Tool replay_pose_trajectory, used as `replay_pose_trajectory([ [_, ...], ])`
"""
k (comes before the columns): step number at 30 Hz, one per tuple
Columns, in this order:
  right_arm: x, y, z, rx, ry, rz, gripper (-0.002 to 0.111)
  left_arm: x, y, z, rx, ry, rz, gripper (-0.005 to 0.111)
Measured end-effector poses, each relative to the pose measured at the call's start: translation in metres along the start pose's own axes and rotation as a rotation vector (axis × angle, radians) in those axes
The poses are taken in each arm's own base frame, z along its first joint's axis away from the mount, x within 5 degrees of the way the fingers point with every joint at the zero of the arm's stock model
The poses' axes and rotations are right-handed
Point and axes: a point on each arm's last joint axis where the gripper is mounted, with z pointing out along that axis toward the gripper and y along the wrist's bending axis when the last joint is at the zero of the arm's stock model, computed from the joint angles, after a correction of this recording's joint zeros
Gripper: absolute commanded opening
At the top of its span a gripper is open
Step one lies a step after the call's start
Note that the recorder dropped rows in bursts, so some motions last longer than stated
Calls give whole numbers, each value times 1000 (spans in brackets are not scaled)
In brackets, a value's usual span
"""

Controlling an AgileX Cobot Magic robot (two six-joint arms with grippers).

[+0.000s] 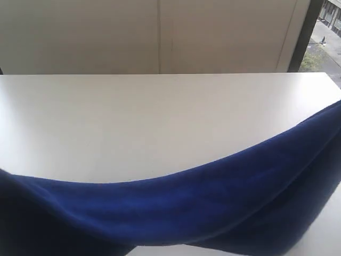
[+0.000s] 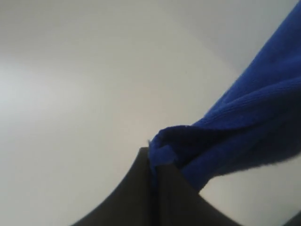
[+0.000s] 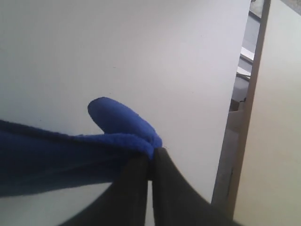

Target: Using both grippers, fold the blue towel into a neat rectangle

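Observation:
The blue towel (image 1: 213, 208) hangs close in front of the exterior camera, sagging in a curve from the lower left up to the right edge, above the white table (image 1: 160, 122). Neither gripper shows in that view. In the left wrist view my left gripper (image 2: 154, 157) is shut on a bunched corner of the blue towel (image 2: 254, 122), which stretches away from the black fingers (image 2: 136, 193). In the right wrist view my right gripper (image 3: 151, 155) is shut on another corner of the blue towel (image 3: 61, 160), a small flap sticking out past the fingertips.
The white table reaches back to a pale wall (image 1: 160, 32). A dark window frame (image 1: 306, 32) stands at the far right, and the table's edge (image 3: 244, 117) with a gap beside it shows in the right wrist view.

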Motion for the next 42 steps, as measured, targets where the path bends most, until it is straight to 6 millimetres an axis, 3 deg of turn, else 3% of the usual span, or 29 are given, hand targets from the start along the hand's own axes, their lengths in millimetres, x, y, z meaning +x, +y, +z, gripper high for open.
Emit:
replay_pose_trajectory([
  [6, -22, 15, 44, -24, 81, -56, 0, -12, 4, 41, -20, -15, 26, 0],
  [12, -46, 37, 109, -40, 123, -137, 0, -20, 11, 97, -85, 24, 119, 0],
  [20, -63, 61, 194, 21, 102, -237, 1, -43, 22, 161, -160, -81, 200, 0],
  [23, -64, 70, 220, 41, 94, -259, 12, -43, 30, 185, -159, -95, 171, 1],
  [26, -64, 75, 237, 62, 84, -281, 30, -34, 41, 207, -150, -69, 86, 14],
  [30, -67, 73, 241, 101, 56, -277, 51, -23, 51, 219, -151, -39, 1, 48],
  [34, -70, 67, 238, 172, 25, -252, 54, -28, 58, 214, -164, -61, -52, 77],
  [42, -77, 48, 200, 220, -43, -137, 54, -36, 63, 181, -213, -142, -101, 79],
])
